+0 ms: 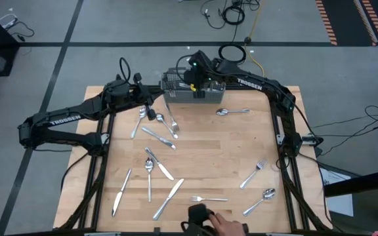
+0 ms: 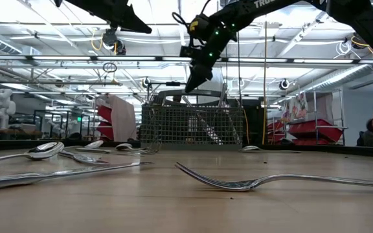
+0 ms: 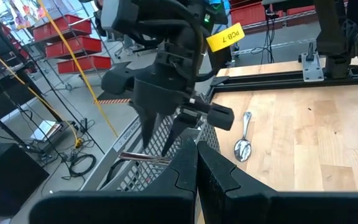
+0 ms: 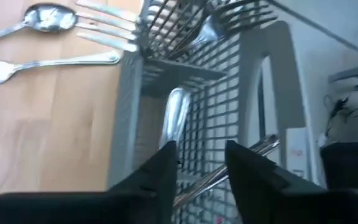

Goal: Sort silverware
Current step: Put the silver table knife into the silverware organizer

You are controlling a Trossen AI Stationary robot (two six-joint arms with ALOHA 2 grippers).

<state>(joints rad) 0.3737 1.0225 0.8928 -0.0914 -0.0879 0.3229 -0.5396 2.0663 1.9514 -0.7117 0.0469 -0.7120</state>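
A grey wire-mesh rectangular basket (image 1: 174, 84) stands at the far edge of the light wooden table (image 1: 215, 147). The silverware is partly in it and partly spread over the table.

In the high view I count twelve loose shiny metal pieces:
- One spoon (image 1: 231, 112) lies alone, just right of the basket.
- Two spoons and a fork (image 1: 155, 118) lie close together in front of the basket's left end.
- Four table knives (image 1: 168, 198) and one more spoon (image 1: 149, 176) are scattered down the left half.
- Two forks (image 1: 253, 174) lie towards the near right, one of them (image 1: 209, 198) near the front edge.
- A last spoon (image 1: 260, 201) lies at the near right corner.

Inside the basket, fork tines (image 4: 232, 17) show in one compartment and at least two handles (image 4: 176, 118) lean in another. The full number inside cannot be counted.

The right gripper (image 4: 201, 168) hangs directly above the basket with its jaws apart, and nothing is gripped between them. The left gripper (image 3: 196, 169) is held just left of the basket, above the three clustered pieces. Its jaws are pressed together with nothing between them.

One person's hand (image 1: 227, 226) rests at the near edge of the table beside a dark object (image 1: 199, 214).
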